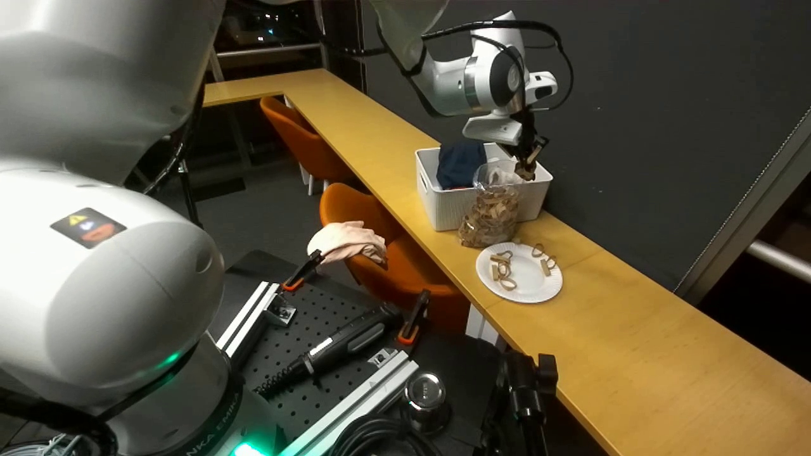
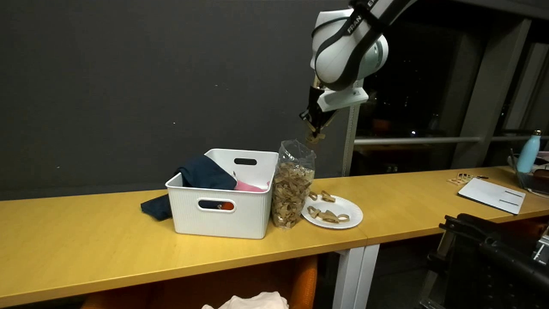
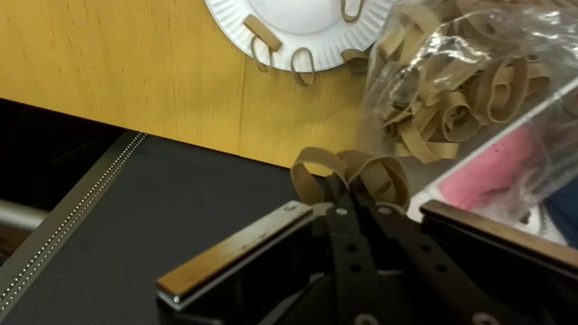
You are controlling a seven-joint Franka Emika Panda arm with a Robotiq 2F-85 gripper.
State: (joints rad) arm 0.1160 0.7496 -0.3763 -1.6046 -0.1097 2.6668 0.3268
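Note:
My gripper (image 3: 347,194) is shut on several tan rubber bands (image 3: 381,179), whose loops stick out on both sides of the fingertips. In both exterior views the gripper (image 2: 316,128) hangs above the table, close over the top of a clear plastic bag (image 2: 294,189) full of similar bands. Beside the bag lies a white paper plate (image 1: 535,290) with several loose bands (image 2: 329,217) on it. In the wrist view, the plate (image 3: 298,25) is at the top and the bag (image 3: 451,85) at upper right. A few bands lie at the plate's rim.
Against the bag stands a white bin (image 2: 223,225) holding dark blue cloth (image 2: 208,171) and something pink (image 2: 248,187). A dark wall (image 1: 633,126) runs behind the table (image 2: 85,249). Orange chairs (image 1: 405,269) stand along its front. A blue bottle (image 2: 529,152) is farther off.

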